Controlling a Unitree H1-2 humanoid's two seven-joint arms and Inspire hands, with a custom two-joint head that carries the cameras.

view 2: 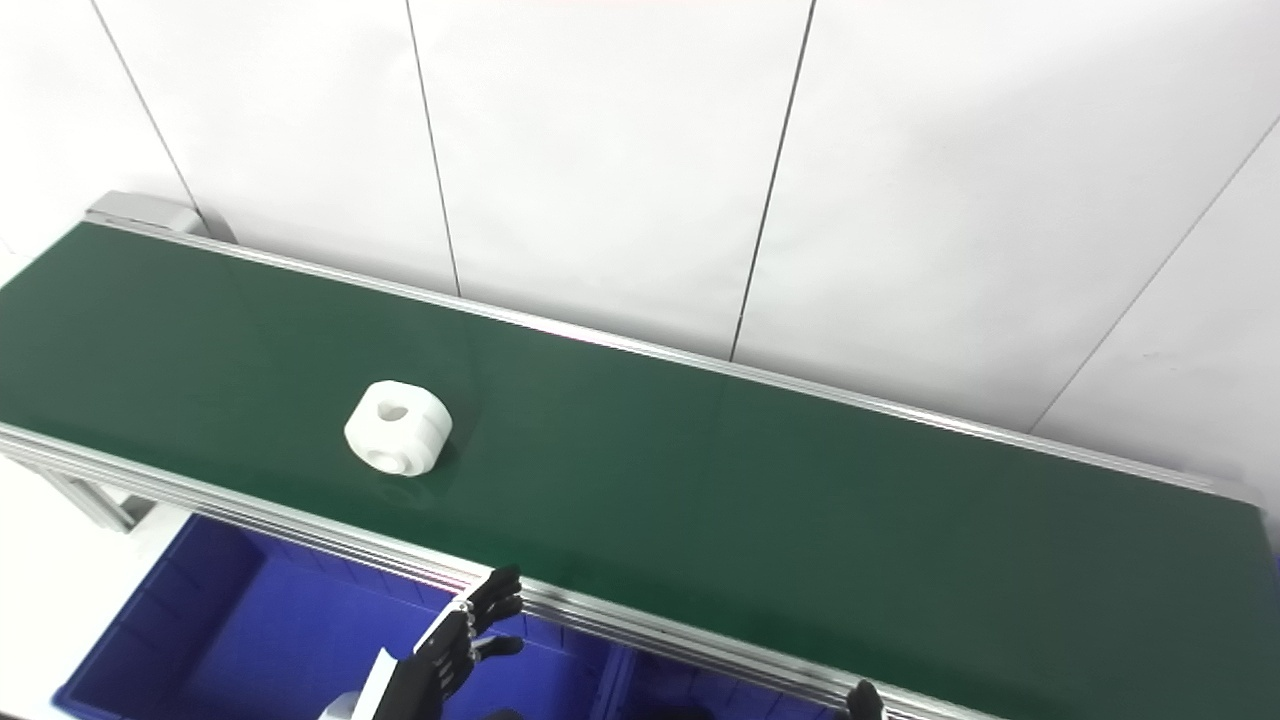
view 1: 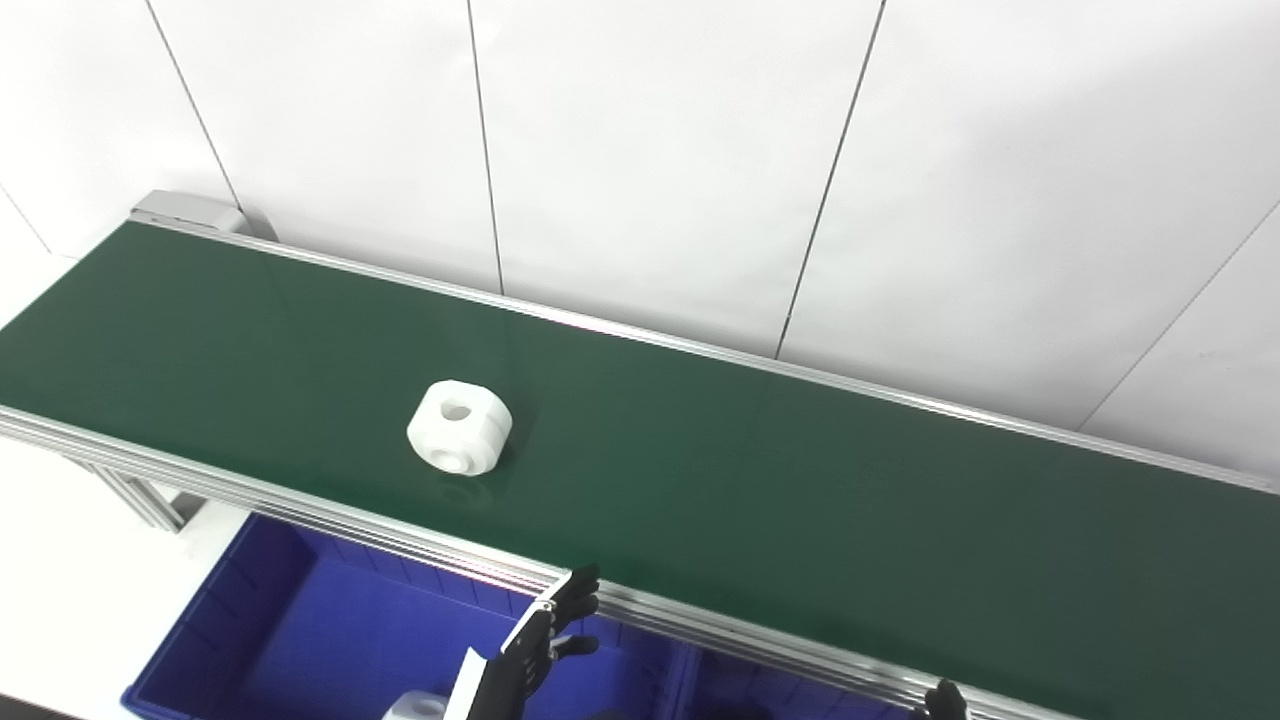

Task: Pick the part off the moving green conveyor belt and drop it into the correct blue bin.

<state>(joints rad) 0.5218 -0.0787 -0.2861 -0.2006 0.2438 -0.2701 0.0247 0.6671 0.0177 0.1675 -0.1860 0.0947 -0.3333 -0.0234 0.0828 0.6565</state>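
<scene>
From my left eye, my left hand (view 1: 545, 640) hovers empty with fingers spread apart, raised over the blue plastic bin (view 1: 250, 620) just short of the aluminium rail of the green conveyor belt (view 1: 800, 500). The white, squat, rounded plastic part with a hole through its top (view 1: 460, 427) lies on the belt beyond my left hand and a little to its left, well apart from it. Only fingertips of my right hand (view 1: 945, 700) show at the bottom edge, so whether it is open I cannot tell.

From my right eye the same layout: the part (view 2: 398, 427) sits nearer the rail than the far edge. It looks rigid, light and smooth, probably a bit slippery; I would pinch it across its flat opposite flanks, thumb on one side, fingers on the other
</scene>
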